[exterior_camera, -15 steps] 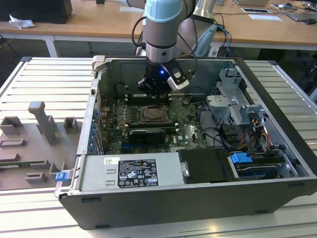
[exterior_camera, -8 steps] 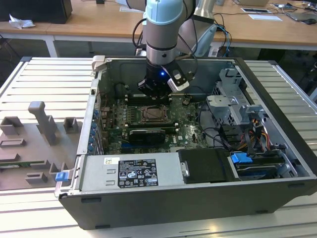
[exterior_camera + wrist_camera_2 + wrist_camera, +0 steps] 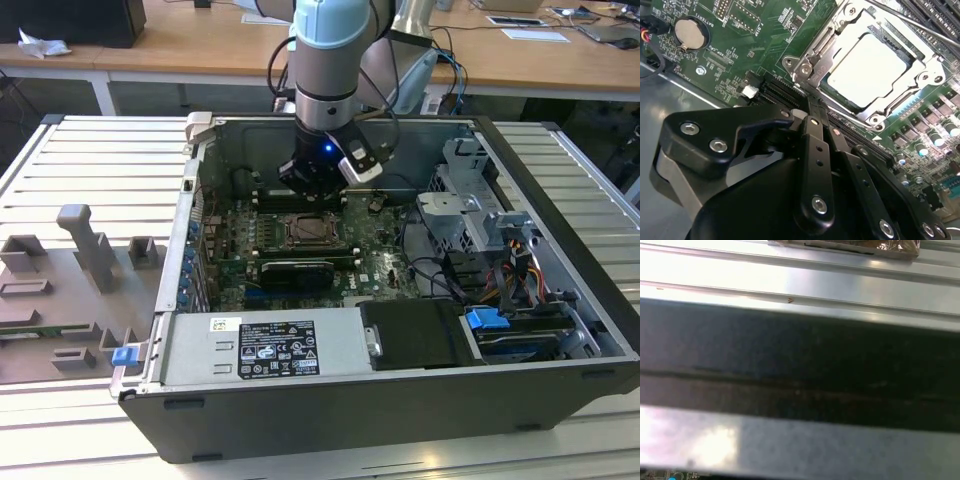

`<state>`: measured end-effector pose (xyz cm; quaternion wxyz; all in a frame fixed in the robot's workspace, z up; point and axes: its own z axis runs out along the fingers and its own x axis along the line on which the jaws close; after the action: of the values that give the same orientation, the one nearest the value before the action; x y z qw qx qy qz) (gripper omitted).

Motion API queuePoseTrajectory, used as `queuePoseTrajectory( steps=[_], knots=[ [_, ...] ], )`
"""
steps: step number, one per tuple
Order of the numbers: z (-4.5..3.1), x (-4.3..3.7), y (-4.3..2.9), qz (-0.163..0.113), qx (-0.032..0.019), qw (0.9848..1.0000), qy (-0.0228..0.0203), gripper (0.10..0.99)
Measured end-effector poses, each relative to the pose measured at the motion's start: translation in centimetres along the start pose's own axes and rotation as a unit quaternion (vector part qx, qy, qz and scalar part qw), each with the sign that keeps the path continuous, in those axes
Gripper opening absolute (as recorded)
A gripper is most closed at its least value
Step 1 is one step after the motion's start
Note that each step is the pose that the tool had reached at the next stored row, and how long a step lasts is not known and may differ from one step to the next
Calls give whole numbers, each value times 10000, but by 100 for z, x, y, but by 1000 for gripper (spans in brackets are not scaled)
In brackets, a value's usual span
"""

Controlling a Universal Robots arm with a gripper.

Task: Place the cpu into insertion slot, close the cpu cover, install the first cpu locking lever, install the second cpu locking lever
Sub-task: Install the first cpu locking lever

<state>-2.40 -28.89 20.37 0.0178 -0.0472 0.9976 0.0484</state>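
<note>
The gripper, fingers pinched narrow and holding nothing, noses at the cpu cover, thin stiff springy metal best pushed at its rim.

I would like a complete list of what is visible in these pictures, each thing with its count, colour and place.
computer case: one, dark grey, open, on the ribbed metal table.
motherboard: one, green, on the case floor.
cpu: one, pale silver, seated in the insertion slot.
cpu cover: one, silvery frame, lying closed around the cpu.
coin battery: one, silver, on the motherboard.
power supply: one, grey with a label, along the case's near wall.
drive cage: one, silver, at the exterior view's right.
grey fixture tray: one, at the exterior view's left.
gripper: one, black, beside the slot's corner.
</note>
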Motion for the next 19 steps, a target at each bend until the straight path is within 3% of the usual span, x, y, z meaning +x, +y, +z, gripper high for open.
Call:
queuePoseTrajectory(
  steps=[5, 10, 15, 19],
  knots=[
    [19, 0, -1, -3, 60, 10000, 5, 106],
    [18, 0, -1, -2, 59, 10000, 5, 106],
    [-77, -3, 8, -2, 60, 10000, 5, 106],
    [-82, -3, -3, -2, 59, 10000, 5, 106]
  ],
)
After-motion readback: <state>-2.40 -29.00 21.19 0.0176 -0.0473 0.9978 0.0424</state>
